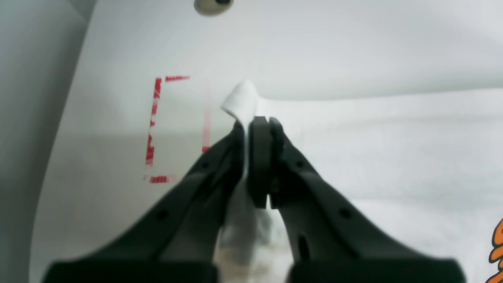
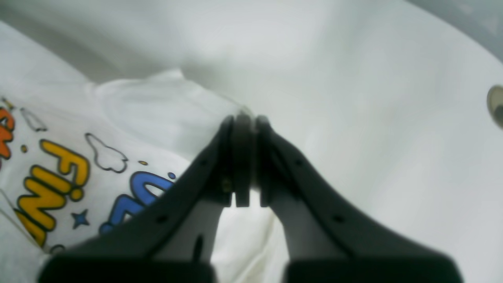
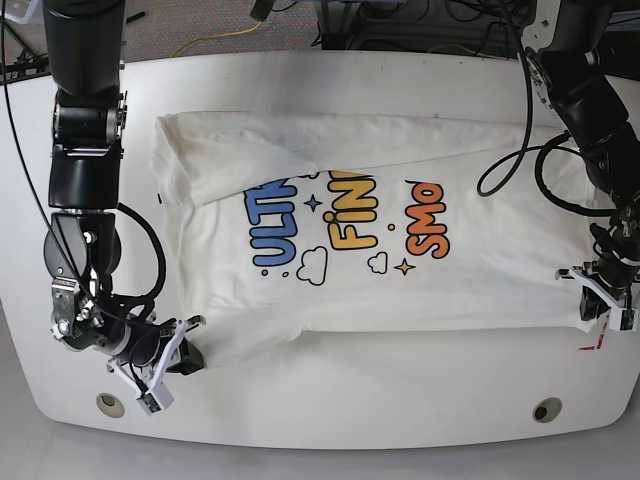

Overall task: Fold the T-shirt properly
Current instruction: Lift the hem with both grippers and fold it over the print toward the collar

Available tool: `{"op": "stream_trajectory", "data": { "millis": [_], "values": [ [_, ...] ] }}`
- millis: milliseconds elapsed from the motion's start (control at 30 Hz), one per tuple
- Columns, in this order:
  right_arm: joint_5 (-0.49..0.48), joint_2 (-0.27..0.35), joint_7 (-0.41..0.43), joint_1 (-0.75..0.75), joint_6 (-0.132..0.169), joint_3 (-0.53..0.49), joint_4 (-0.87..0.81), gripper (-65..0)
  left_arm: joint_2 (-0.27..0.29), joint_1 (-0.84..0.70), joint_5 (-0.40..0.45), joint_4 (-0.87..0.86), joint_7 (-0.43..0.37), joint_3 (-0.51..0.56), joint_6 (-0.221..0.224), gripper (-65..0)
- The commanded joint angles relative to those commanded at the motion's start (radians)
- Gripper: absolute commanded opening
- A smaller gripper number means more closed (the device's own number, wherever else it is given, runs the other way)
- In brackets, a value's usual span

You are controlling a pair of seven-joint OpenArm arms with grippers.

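Near edge of white table point(image 3: 330, 415): two small round holes, one at each front corner point(image 3: 110, 404) & point(image 3: 546, 410).

Just past those, right gripper point(image 3: 187, 352) low at table's front, on base view's left. Pinched tight on a sleeve of the T-shirt point(image 3: 400, 180). In right wrist view, black fingers point(image 2: 232, 157) pressed together w/ thin white cloth between tips, printed part of shirt off to one side: yellow & blue fat letters, a blue star, a cloud outline.

Left gripper point(image 3: 598, 305) on the other side, at shirt's far corner by table's edge. Also clamped on cloth. In left wrist view, fingers point(image 1: 261, 149) squeezed together, a small white tip of fabric poking up above them. Red dashed marks point(image 1: 155, 125) on the table just beside it, a bit blurry. Orange bit of print at frame's edge.

Between both arms: T-shirt lying flat, print side up, stretched across the middle of the table. Blue, yellow & orange bubble letters in the centre, w/ stars & clouds around. One sleeve folded in over the body near the blue letters. Some wrinkles near the right gripper.

Farther back: both black arms going up & out of frame, black cable point(image 3: 510, 160) looping over the shirt by the left arm. Behind table: floor w/ cables, hard to make out
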State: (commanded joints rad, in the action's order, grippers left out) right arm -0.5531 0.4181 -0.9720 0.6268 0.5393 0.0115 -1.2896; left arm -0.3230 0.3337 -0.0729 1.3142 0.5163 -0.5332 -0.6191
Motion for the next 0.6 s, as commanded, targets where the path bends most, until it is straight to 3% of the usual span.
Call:
{"op": "stream_trajectory", "data": {
  "millis": [433,600],
  "values": [
    [-0.005,-0.002,-0.066,-0.302,0.009,0.176,-0.219,-65.0,0.026,-0.203,-0.002,0.167,0.0,-0.003,0.0,-65.0],
    [-0.149,-0.002,-0.068,-0.399,0.009,0.23,-0.239,-65.0,0.049,-0.29,-0.002,0.222,0.0,-0.023,0.0,-65.0]
  ]
}}
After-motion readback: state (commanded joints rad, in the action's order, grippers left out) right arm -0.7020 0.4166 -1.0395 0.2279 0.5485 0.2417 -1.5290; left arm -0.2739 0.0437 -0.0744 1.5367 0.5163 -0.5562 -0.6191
